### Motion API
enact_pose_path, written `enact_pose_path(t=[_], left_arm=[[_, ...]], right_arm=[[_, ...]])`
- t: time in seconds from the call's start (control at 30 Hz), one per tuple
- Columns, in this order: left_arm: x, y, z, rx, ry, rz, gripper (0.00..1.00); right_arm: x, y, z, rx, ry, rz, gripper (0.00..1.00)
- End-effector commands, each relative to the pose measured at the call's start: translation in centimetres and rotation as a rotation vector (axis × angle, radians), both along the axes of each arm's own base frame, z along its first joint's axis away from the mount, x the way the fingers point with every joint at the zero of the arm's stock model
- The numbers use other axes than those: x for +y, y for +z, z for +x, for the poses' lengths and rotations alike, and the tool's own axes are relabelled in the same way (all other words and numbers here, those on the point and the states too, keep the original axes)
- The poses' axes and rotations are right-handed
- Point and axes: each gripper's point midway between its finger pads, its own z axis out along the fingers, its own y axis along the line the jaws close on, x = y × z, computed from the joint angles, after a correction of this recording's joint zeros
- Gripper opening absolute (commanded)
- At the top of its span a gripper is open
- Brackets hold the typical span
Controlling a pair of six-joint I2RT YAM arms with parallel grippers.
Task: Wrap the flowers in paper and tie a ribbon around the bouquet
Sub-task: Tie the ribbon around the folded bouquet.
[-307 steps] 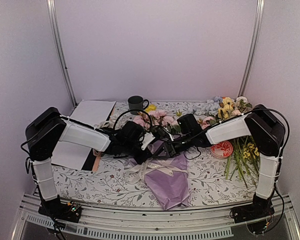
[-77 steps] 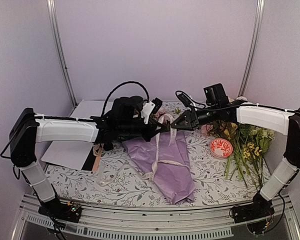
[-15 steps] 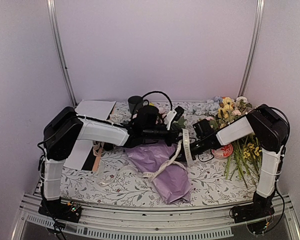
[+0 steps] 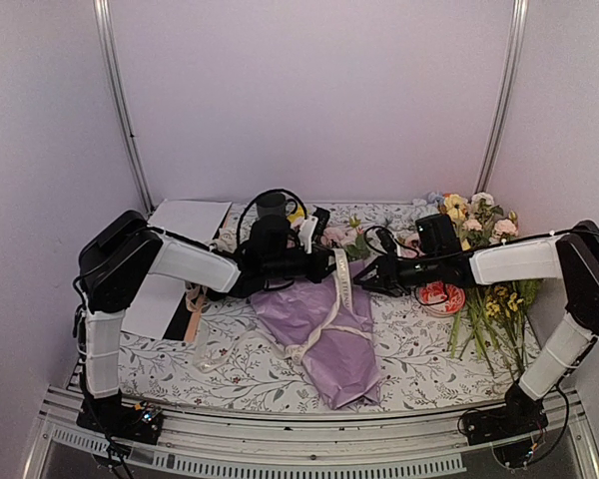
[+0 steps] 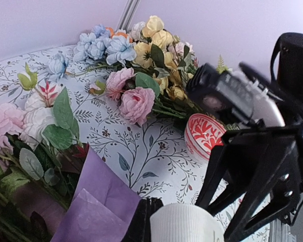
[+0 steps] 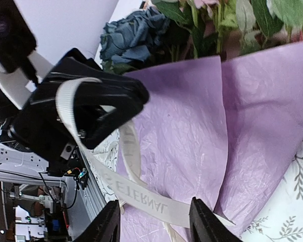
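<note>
The bouquet (image 4: 329,334) lies in the middle of the table, a cone of lilac paper (image 6: 217,126) with the flowers (image 4: 334,237) at its far, wide end. A blue head (image 6: 134,33) and pink blooms (image 5: 5,123) show there. The cream ribbon (image 4: 341,274) is looped around the cone and rises to my left gripper (image 4: 324,257), which is shut on it (image 5: 184,224). My right gripper (image 4: 364,276) is just right of that strand. Its fingers (image 6: 106,222) stand apart, and the printed ribbon (image 6: 156,204) crosses the gap between them unpinched.
A red patterned bowl (image 4: 441,295) sits right of the bouquet, beside a pile of loose long-stemmed flowers (image 4: 489,299). A dark mug (image 4: 272,205) and a flat white sheet (image 4: 185,222) are at the back left. A tan ribbon bundle (image 4: 192,304) lies at the left.
My right gripper has opened and let go of the ribbon, and its arm has stretched out flatter. The ribbon now hangs from my left gripper alone.
</note>
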Motion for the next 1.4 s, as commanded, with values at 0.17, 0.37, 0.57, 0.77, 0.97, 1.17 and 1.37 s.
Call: enact_pose_path(t=[0.17,0.37,0.57,0.77,0.97,1.17,1.37], left_arm=[[-0.1,3.2,0.5,-0.06,-0.013,-0.056,0.0],[-0.1,3.4,0.3,-0.066,-0.025,-0.054,0.0],[-0.4,3.1,0.0,-0.054,-0.045,-0.057,0.0],[0.0,2.8,-0.2,-0.052,-0.051,-0.002,0.0],[2.5,0.0,-1.3,0.033,-0.036,0.235,0.64],[8.4,0.5,-5.5,0.158,0.016,0.387,0.79],[17.8,-4.0,-10.5,0.388,0.272,0.487,0.87]], right_arm=[[1.7,2.9,-0.4,-0.226,0.119,0.02,0.83],[4.5,1.3,-0.2,-0.237,0.171,-0.007,0.83],[6.1,-0.2,0.3,-0.203,0.186,0.003,0.45],[5.5,-0.3,0.3,-0.193,0.15,-0.01,0.0],[5.1,-0.7,-0.1,-0.156,0.139,-0.011,0.0],[5.1,-1.0,0.0,-0.143,0.138,-0.012,0.0],[5.2,-1.5,-0.2,-0.131,0.151,-0.009,0.0]])
